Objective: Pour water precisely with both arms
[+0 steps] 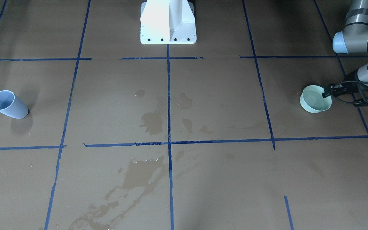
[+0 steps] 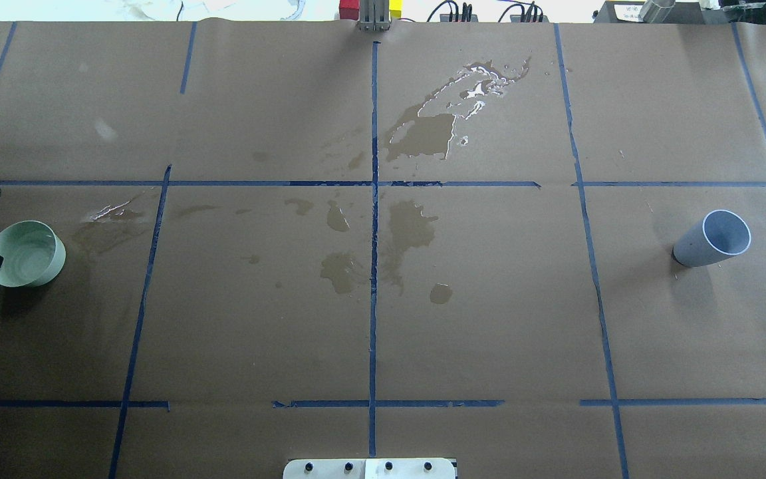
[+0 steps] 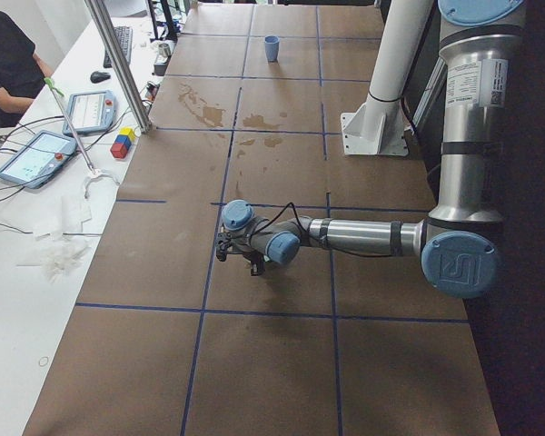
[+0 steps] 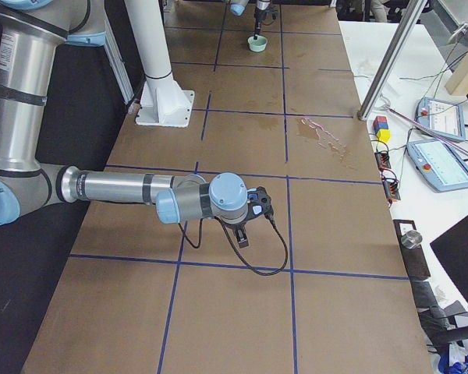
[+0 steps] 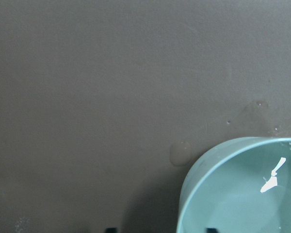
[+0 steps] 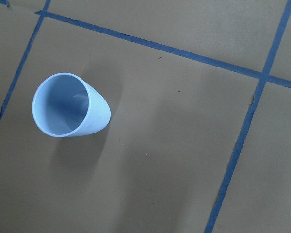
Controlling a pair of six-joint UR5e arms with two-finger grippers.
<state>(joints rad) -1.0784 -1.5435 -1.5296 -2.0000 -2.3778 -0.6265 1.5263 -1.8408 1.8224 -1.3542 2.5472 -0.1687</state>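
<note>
Left claw (image 1: 325,93) straddles the rim of the bowl (image 1: 311,108), the cup (image 1: 10,105) well apart.

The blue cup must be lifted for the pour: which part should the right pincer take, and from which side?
Grip the blue cup across its side wall near mid-height, approaching level from the robot's side. It stands upright and alone, mouth up, so the round wall is free all round, and a side hold should suit tipping it to pour.
</note>
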